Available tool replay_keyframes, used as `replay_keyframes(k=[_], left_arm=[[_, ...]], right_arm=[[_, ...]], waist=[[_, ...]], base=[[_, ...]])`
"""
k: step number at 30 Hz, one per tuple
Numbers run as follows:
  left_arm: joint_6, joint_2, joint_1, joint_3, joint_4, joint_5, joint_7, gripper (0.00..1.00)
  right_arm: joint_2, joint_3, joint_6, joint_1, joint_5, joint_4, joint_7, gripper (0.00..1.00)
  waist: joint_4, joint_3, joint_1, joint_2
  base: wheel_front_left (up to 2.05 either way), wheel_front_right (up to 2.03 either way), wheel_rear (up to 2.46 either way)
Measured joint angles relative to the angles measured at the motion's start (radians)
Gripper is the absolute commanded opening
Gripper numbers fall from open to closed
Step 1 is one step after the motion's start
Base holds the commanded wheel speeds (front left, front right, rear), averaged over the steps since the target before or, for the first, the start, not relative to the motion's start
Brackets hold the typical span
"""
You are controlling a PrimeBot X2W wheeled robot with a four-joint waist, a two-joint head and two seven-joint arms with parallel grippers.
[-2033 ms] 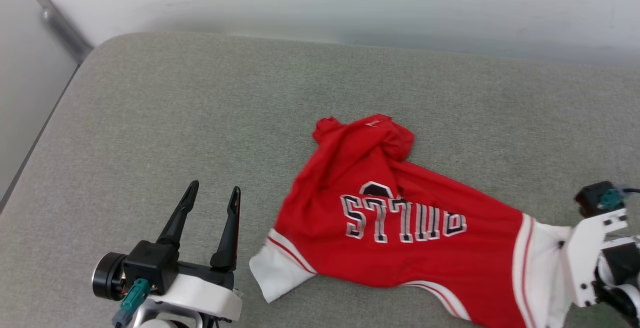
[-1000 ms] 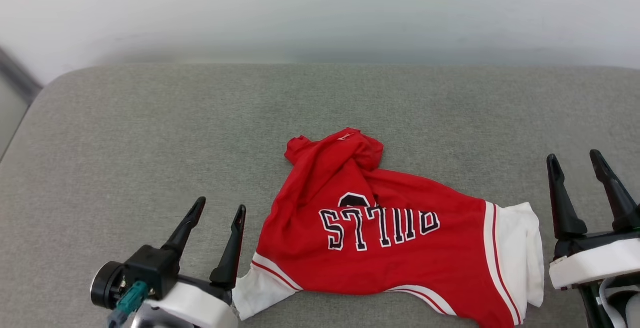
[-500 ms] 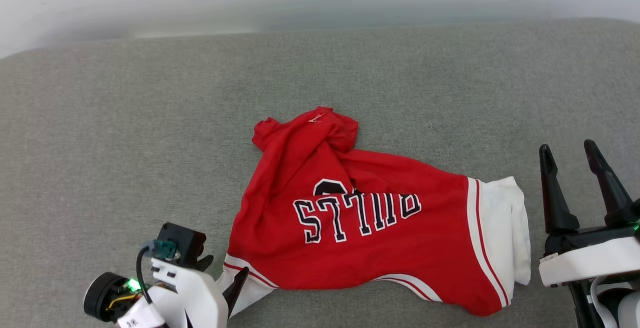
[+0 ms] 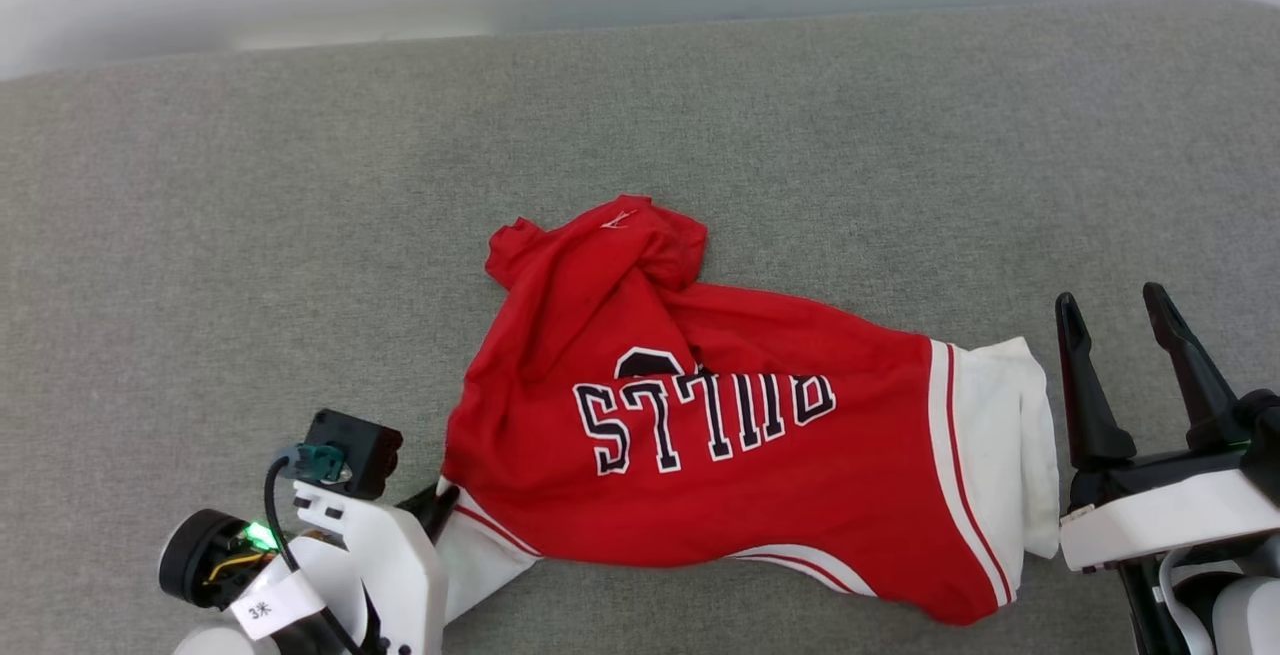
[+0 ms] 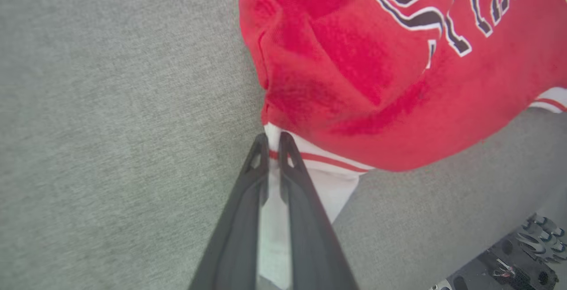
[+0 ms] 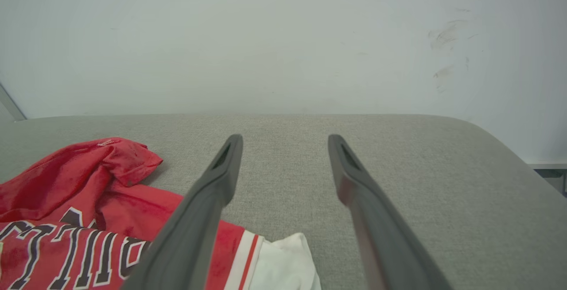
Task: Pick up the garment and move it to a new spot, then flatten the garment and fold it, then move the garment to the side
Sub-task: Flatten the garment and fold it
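Note:
The garment lies crumpled on the grey cushion, its red body up and the "BULLS" print upside down, with one white sleeve at each end. My left gripper is at the lower left, reaching into the near left sleeve. The left wrist view shows this gripper shut on the white sleeve right at its red-striped trim, white cloth pinched between the fingers. Just right of the other white sleeve, my right gripper stands open and holds nothing. Its fingers are spread above the cushion, with the garment to their left.
The grey upholstered surface stretches wide around the garment, with a white wall behind it. Its rounded right end falls away at the far right. Part of the robot's dark base lies at the lower right of the left wrist view.
My left gripper, open beside the sleeve a second ago, has turned onto the left sleeve and shut on it. The head view has shifted. The right gripper stays open.

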Motion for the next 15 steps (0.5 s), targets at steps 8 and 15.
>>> replay_keyframes(k=[8, 15], left_arm=[[-0.011, 0.063, -0.068, 0.032, -0.044, 0.063, -0.067, 0.0], [-0.055, 0.117, -0.24, 0.021, 0.052, 0.05, -0.024, 0.0]], right_arm=[[0.006, 0.01, 0.0, -0.007, -0.009, 0.003, 0.008, 1.0], [0.007, 0.044, 0.0, -0.034, -0.016, 0.007, 0.002, 1.0]], waist=[[0.009, -0.005, 0.0, 0.0], [-0.014, 0.031, 0.0, 0.0]], base=[[0.0, 0.0, 0.0], [0.0, 0.0, 0.0]])
